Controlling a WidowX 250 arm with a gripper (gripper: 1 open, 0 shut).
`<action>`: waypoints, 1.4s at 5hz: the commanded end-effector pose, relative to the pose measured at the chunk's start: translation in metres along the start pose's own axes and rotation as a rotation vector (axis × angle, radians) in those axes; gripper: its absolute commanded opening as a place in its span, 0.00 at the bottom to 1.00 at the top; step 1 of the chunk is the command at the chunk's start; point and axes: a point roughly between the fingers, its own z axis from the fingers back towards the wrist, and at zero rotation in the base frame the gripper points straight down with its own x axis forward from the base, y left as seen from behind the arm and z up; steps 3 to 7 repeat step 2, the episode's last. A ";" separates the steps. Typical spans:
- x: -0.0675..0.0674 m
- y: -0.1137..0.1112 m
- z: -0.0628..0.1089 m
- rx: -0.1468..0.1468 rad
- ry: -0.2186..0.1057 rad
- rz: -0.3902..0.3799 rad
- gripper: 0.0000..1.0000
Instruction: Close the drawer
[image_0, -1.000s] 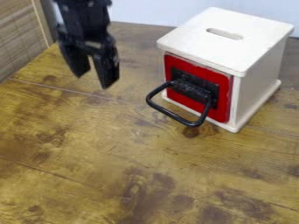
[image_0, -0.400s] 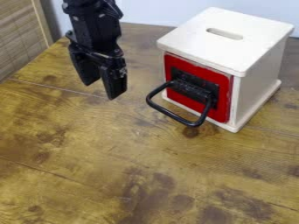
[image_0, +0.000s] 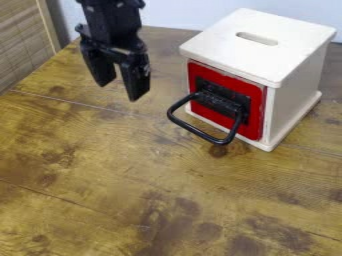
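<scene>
The drawer (image_0: 218, 93) has a red front with a black bracket and sits in the side of a pale wooden box (image_0: 261, 45) that has a slot in its top. Its red front looks about level with the box's face. A large black loop handle (image_0: 201, 122) hangs forward from it down to the table. My black gripper (image_0: 116, 76) hovers to the left of the handle, pointing down, apart from it. Its fingers (image_0: 136, 80) stand open with nothing between them.
The box stands at the back right of a worn wooden table (image_0: 120, 190). A slatted wooden panel (image_0: 20, 40) rises at the far left edge. A pale wall runs behind the table.
The jaws drew closer together half a second ago and have spread wide again. The gripper hangs in much the same spot left of the handle. The drawer and box have not moved.
</scene>
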 end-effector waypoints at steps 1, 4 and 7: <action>0.012 0.012 0.019 -0.013 -0.063 -0.055 1.00; 0.011 0.024 0.016 -0.014 -0.048 -0.099 1.00; 0.011 0.024 0.016 -0.014 -0.048 -0.099 1.00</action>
